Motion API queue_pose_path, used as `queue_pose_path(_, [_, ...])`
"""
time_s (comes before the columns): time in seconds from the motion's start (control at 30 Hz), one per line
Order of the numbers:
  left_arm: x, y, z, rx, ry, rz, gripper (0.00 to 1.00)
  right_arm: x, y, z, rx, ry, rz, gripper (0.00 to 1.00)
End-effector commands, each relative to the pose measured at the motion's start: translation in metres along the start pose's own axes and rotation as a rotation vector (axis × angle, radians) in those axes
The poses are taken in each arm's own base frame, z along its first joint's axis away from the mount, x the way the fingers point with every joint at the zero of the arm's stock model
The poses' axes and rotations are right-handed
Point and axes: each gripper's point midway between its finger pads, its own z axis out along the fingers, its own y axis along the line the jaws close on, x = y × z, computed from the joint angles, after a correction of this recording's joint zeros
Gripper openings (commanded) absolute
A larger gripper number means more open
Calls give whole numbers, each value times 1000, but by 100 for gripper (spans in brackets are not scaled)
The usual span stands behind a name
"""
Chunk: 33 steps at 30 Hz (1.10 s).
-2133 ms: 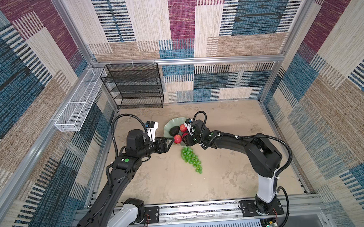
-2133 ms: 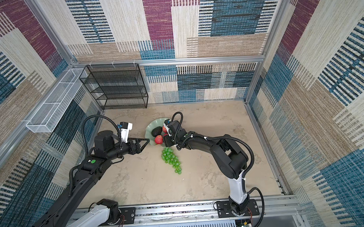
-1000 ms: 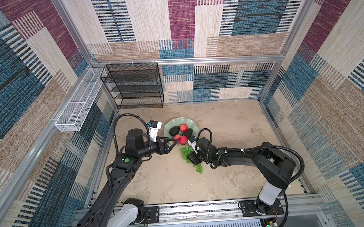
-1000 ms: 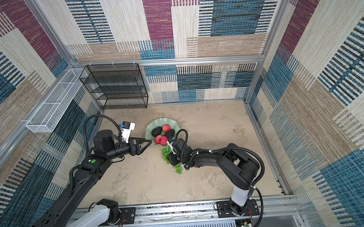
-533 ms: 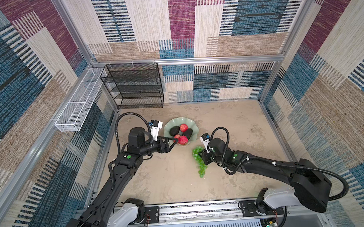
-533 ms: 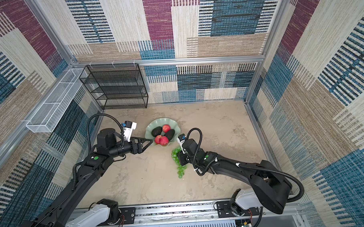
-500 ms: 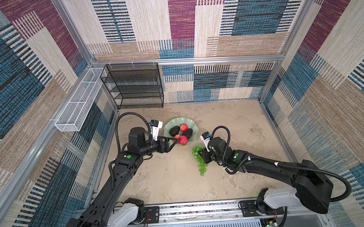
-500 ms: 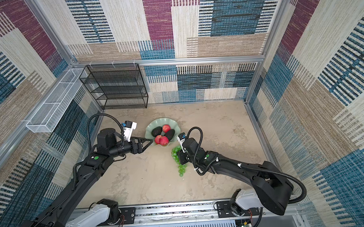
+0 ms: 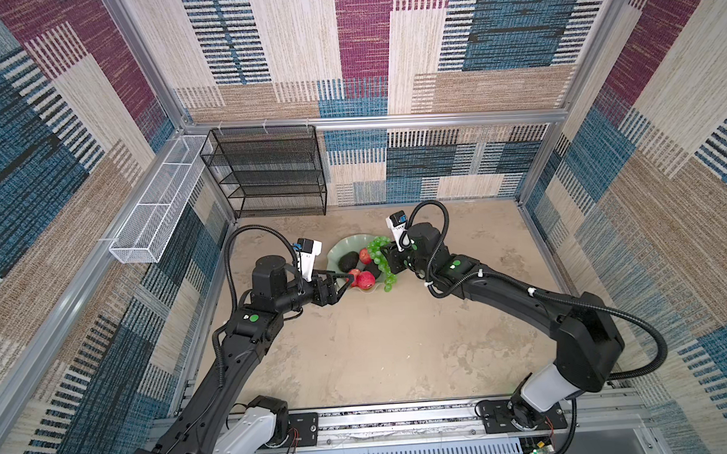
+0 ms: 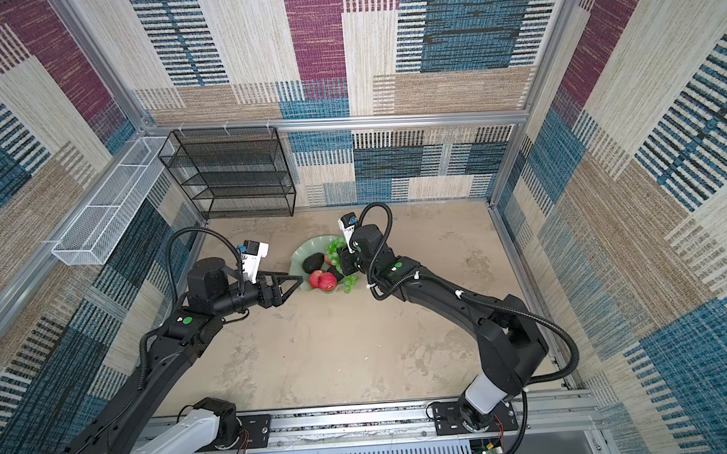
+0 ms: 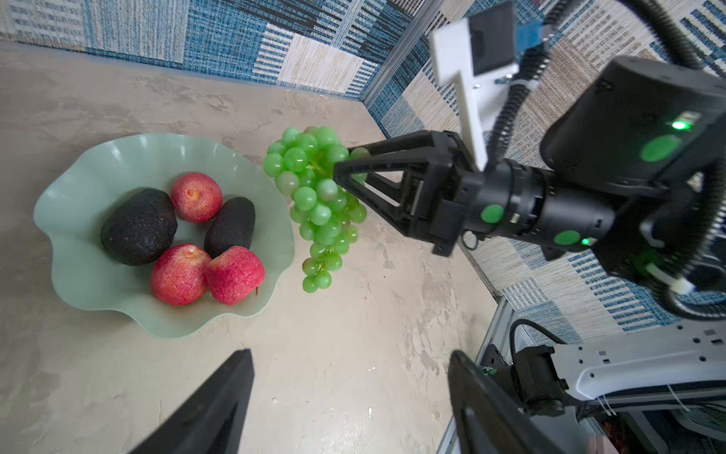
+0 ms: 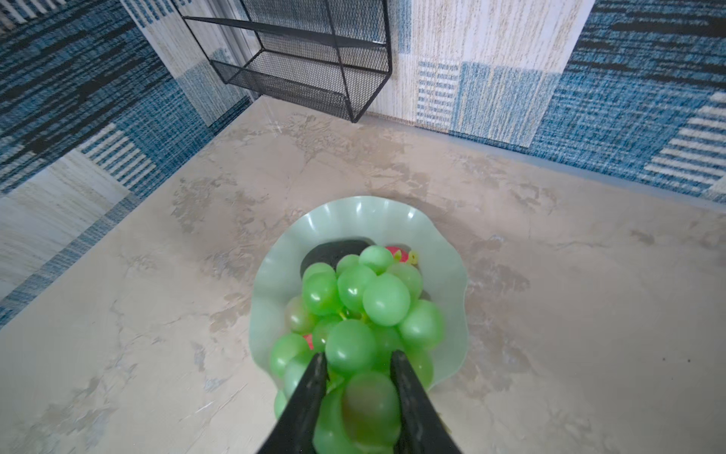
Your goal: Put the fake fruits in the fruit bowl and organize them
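Note:
The pale green fruit bowl (image 11: pixel 78 169) (image 9: pixel 337 252) sits on the table and holds three red apples (image 11: pixel 178 273) and two dark avocados (image 11: pixel 137 226). My right gripper (image 12: pixel 357 355) (image 9: pixel 387 252) is shut on the top of the green grape bunch (image 11: pixel 314 196) (image 12: pixel 353 298). The bunch hangs off the table at the bowl's right rim, its tail dangling outside the rim. My left gripper (image 11: pixel 349 353) (image 10: pixel 299 280) is open and empty, high by the bowl's left front rim (image 10: pixel 302 259). In the right wrist view the grapes hide most of the fruit in the bowl.
A black wire shelf rack (image 9: pixel 268 173) stands against the back wall, left of the bowl. A white mesh basket (image 9: pixel 157 214) hangs on the left wall. Patterned walls close in three sides, and a metal rail (image 9: pixel 401 418) runs along the front edge.
My right gripper closed on the grapes, lifted them off the table in front of the bowl and carried them back to the bowl's right rim. The left arm hardly moved.

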Motion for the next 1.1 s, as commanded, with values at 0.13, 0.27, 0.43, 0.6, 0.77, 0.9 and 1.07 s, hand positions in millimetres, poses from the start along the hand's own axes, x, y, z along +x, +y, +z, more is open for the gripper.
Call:
queue_pose_path(0.13, [-1, 4, -5, -40, -23, 49, 81, 10, 9, 69, -53, 38, -68, 31])
queue_pose_path(0.27, [-5, 11, -8, -90, -48, 61, 81, 12, 9, 91, -62, 49, -65, 35])
queue_pose_path(0.43, [-12, 16, -9, -126, -73, 76, 82, 0, 10, 98, -82, 39, -54, 60])
queue_pose_path(0.6, [-20, 34, -11, -224, -113, 83, 82, -24, -4, 79, -67, -12, -15, 100])
queue_pose_path(0.77, [-28, 67, -24, -421, -181, 87, 83, -25, -26, 35, -29, -67, 37, 100])
queue_pose_path(0.9, [-25, 120, -55, -748, -292, 109, 86, 9, -49, -21, 68, -160, 70, 100])
queue_pose_path(1.07, [-7, 173, -86, -1054, -422, 231, 99, 50, -106, -105, 331, -381, 107, 100])
